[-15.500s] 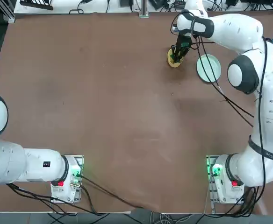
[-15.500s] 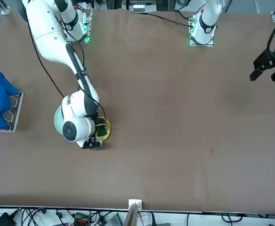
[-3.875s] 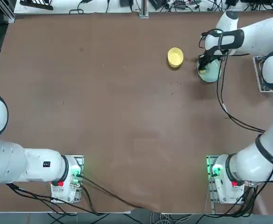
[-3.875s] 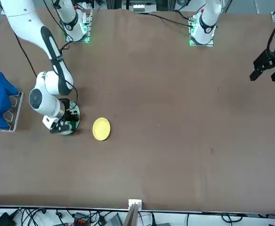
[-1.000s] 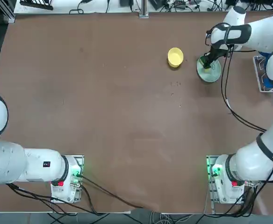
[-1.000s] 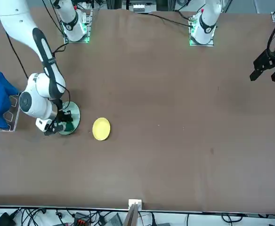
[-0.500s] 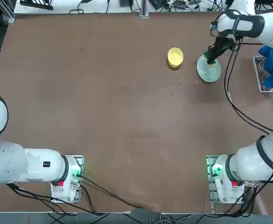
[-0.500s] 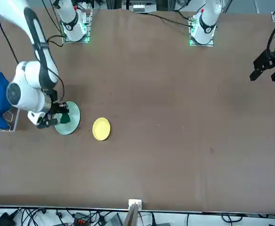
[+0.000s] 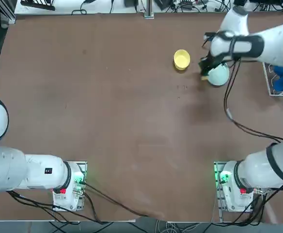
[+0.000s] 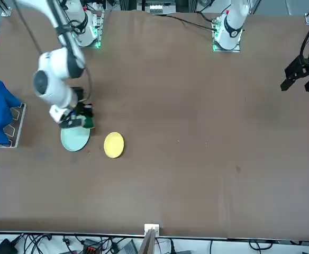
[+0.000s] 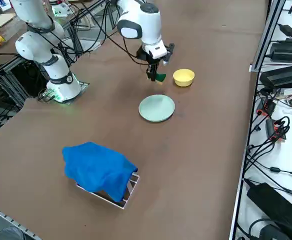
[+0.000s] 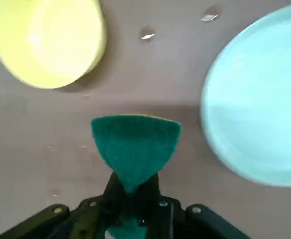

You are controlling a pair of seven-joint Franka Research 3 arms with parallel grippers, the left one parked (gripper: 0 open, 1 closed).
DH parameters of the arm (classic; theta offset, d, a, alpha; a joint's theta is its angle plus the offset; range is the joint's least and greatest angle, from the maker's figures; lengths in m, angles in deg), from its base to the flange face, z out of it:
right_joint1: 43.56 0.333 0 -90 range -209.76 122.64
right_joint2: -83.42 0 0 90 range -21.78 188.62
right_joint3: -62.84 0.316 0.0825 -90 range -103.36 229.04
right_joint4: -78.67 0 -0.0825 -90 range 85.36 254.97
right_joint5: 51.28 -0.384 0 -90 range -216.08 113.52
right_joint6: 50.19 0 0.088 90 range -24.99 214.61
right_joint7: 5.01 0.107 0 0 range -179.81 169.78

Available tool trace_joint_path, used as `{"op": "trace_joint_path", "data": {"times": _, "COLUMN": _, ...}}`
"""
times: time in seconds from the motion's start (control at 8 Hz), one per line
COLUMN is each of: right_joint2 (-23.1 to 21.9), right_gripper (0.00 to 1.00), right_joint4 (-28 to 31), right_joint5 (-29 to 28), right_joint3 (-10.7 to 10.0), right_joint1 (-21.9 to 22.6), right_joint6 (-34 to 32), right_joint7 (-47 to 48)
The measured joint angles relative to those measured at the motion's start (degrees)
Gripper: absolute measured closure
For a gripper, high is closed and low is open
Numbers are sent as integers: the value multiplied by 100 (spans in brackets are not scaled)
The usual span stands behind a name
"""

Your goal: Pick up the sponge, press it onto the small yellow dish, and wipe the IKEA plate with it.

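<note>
Right gripper [image 12: 133, 191] in the wrist view pinches the sponge [image 12: 135, 144] narrowly between its fingers, squeezing it into a fan, with the yellow dish [image 12: 46, 40] and the mint plate [image 12: 260, 99] either side of it; in the top view the arm has swung off the plate toward the dish since half a second ago, so the wiping is probably done or pausing; the front view puts the plate just beside the gripper, the dish near; the right side view shows the sponge above the table [image 11: 206, 150], touching neither
</note>
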Motion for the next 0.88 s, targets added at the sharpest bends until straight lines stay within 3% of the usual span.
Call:
{"op": "trace_joint_path", "data": {"times": 0.38, "right_joint2": 101, "right_gripper": 89, "right_joint4": 268, "right_joint5": 0, "right_joint3": 84, "right_joint1": 669, "right_joint6": 635, "right_joint7": 1114}}
{"op": "trace_joint_path", "data": {"times": 0.88, "right_joint2": 131, "right_gripper": 89, "right_joint4": 872, "right_joint5": 0, "right_joint3": 93, "right_joint1": 1354, "right_joint6": 1409, "right_joint7": 1642}}
